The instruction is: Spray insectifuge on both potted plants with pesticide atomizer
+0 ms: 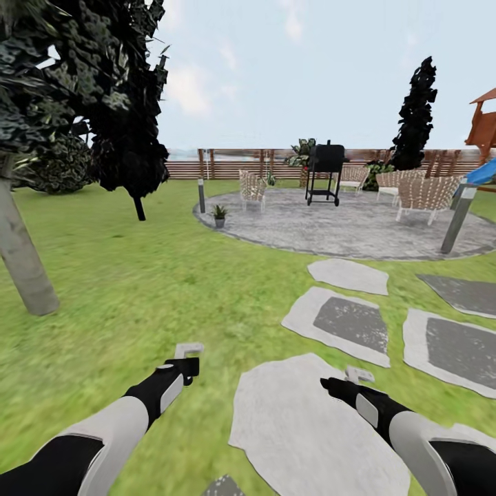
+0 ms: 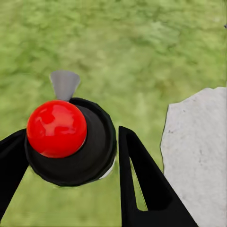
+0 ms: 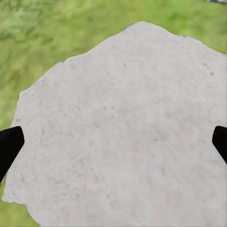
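The pesticide atomizer shows its round red top, a black collar and a grey nozzle tip, seen from above over grass. My left gripper is shut on it, one dark finger on each side. In the head view that left gripper is held low over the lawn. My right gripper stands open over a pale stone slab, nothing between its fingers. One potted plant, small, with spiky leaves in a grey pot, stands far ahead at the round patio's near left edge.
A tree trunk leans at the left and a dark tree stands beyond it. A grey bollard lamp is beside the plant. A black grill, wicker chairs and a grey post stand on the patio, with the fence behind.
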### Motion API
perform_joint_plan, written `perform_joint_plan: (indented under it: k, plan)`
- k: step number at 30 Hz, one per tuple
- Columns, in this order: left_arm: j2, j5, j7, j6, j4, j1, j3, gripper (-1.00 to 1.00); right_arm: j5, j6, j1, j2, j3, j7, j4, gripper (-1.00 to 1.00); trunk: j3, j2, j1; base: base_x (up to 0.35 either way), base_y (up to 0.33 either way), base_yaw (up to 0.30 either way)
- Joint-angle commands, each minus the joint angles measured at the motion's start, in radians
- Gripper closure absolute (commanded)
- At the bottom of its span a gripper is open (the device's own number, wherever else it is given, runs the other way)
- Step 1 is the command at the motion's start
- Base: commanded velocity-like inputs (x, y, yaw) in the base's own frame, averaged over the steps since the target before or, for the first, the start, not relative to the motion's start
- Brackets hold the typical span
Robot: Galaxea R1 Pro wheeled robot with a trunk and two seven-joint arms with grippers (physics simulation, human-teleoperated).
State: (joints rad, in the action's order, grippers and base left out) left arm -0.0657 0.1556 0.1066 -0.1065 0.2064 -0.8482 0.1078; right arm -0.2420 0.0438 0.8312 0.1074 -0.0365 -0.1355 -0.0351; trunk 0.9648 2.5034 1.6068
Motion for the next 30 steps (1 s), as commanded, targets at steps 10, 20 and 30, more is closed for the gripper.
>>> perform_joint_plan:
  k: [10,20,30]
  plan:
    - [-0.002,0.009,0.006,-0.005,0.002,0.000,0.009,1.00,-0.002,0.011,0.000,-0.002,-0.002,-0.003,0.000,-1.00,0.001,0.000,0.000,0.337,0.000,0.000]
    - [-0.003,0.010,0.006,-0.005,0.002,0.000,0.009,1.00,-0.002,0.008,0.000,-0.012,-0.003,-0.003,0.001,-1.00,0.001,0.000,0.000,0.337,0.000,0.000]
    - [-0.003,0.010,0.006,-0.005,0.002,0.000,0.009,1.00,-0.002,0.007,0.000,-0.012,-0.003,-0.003,0.000,-1.00,0.001,0.000,0.000,0.337,0.000,0.000]
